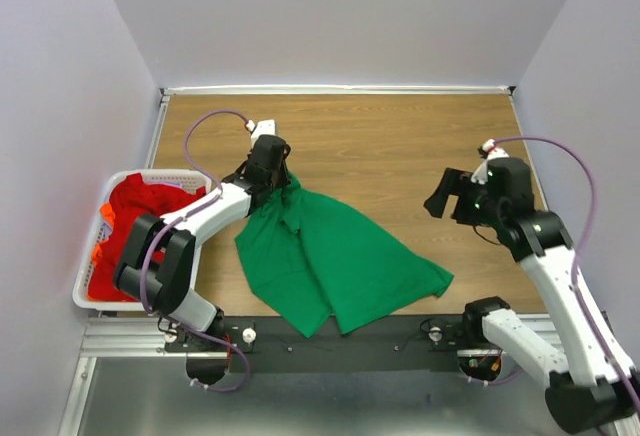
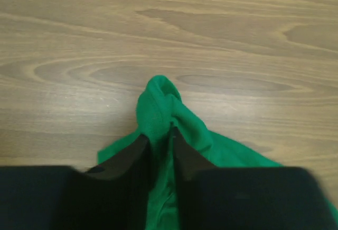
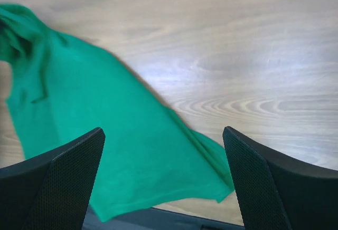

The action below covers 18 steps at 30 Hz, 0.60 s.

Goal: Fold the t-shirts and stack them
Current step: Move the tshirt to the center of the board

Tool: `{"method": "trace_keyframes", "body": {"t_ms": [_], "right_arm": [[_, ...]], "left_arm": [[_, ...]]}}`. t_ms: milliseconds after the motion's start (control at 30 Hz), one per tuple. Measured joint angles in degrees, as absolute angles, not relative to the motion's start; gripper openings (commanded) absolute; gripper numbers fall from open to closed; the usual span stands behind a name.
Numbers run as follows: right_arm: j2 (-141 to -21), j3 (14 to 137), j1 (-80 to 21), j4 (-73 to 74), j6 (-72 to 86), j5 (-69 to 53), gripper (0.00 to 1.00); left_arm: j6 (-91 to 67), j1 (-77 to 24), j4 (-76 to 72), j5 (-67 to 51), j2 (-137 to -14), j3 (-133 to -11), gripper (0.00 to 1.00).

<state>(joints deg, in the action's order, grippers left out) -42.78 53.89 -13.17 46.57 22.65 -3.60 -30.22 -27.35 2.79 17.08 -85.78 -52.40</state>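
L pincer [image 2: 158,135] narrow, opening on a bunched bit of the green t-shirt [image 1: 335,256]. R pincer [image 3: 162,131] gapes wide, empty, well apart. From the pinch the shirt fans out crumpled on the desk [image 1: 400,136], toward the arm bases & R side. Long axis: diag from L pincer to the corner nearest R pincer. Likely step = spreading flat. Loosen L grip & regrip, take a free edge w/ R, pull apart low so cloth lies smooth. Other red t-shirts [image 1: 140,221] sit in basket [image 1: 88,296] beside L arm.
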Motion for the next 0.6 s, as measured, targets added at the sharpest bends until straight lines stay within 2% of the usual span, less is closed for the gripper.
{"method": "trace_keyframes", "body": {"t_ms": [67, 100, 167, 233, 367, 467, 600], "right_arm": [[-49.7, 53.5, -13.2, 45.6, 23.0, -4.1, 1.00], [-51.7, 53.4, -13.2, 45.3, 23.0, -4.4, 1.00], [-56.1, 52.7, -13.2, 43.9, 23.0, -5.5, 0.98], [-59.9, 52.1, -13.5, 42.8, 23.0, -7.1, 0.94], [-65.0, 51.9, -17.8, 41.2, 23.7, -8.1, 0.91], [-70.2, 52.2, -27.7, 39.6, 24.7, -6.3, 0.90], [-78.6, 53.9, -39.6, 38.4, 26.1, -3.5, 0.88]], "left_arm": [[-29.7, -26.3, 3.6, 17.4, -87.2, -53.7, 0.64], [-29.7, -26.3, 3.9, 17.7, -87.3, -54.6, 0.75], [-29.2, -26.3, 4.5, 18.6, -87.3, -57.8, 0.80], [-28.0, -26.3, 4.9, 20.0, -87.1, -61.7, 0.80], [-26.9, -26.3, 6.5, 22.0, -84.4, -62.8, 0.80], [-27.0, -26.2, 7.1, 22.3, -80.2, -59.3, 0.79], [-29.4, -26.2, 9.7, 22.0, -76.2, -53.0, 0.69]]}}
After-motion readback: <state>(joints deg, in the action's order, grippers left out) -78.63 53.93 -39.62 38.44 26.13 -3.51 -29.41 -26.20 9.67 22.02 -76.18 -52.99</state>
